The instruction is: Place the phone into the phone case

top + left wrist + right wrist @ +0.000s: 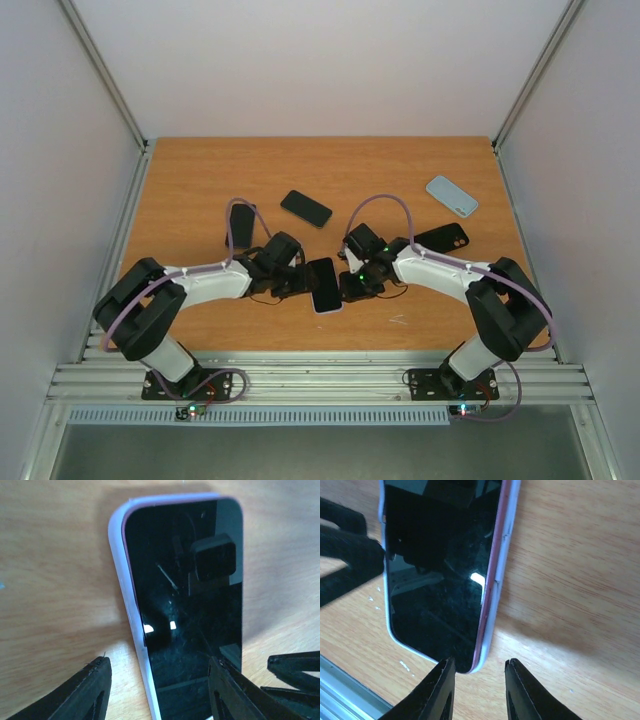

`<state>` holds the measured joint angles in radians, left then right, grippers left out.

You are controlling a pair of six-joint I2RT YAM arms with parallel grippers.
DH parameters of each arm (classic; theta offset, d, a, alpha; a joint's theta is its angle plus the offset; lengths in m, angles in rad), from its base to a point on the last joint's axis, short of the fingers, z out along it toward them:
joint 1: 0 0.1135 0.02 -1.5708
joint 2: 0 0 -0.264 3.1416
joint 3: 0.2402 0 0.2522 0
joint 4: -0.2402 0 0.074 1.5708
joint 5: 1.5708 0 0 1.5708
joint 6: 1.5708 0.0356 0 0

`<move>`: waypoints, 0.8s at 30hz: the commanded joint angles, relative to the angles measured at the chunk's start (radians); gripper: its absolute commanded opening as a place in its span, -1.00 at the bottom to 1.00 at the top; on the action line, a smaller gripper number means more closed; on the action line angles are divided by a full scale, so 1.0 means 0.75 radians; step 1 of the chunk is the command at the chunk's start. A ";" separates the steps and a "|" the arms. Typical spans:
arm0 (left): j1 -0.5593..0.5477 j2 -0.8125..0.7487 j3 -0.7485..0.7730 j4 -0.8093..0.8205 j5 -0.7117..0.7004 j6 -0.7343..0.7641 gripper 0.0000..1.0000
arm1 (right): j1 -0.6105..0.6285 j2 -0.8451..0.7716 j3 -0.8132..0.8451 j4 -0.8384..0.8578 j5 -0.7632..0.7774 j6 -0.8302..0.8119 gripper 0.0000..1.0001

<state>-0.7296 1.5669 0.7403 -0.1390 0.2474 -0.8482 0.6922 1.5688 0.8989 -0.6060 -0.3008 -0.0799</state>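
Observation:
The phone, black screen up, lies in a pale lilac phone case on the wooden table between both arms. A thin pink edge of the phone shows along the case rim. My left gripper is open at the phone's left side. In the left wrist view one finger is over bare wood beside the case and the other finger is over the screen. My right gripper is open, and a corner of the cased phone sits just ahead of its gap, clamped by neither finger.
A second black phone and a dark flat item lie behind the left arm. A light blue case and a black case are at the back right. The table's metal front rail runs close below the phone.

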 commanded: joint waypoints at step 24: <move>-0.068 0.062 -0.101 0.073 -0.004 -0.049 -0.13 | 0.093 0.359 0.002 0.022 0.138 0.127 -0.77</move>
<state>-0.7742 1.5856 0.6914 -0.0727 0.2619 -0.8810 0.7097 1.6901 0.9161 -0.5652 -0.3233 -0.0322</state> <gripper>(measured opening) 0.441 0.116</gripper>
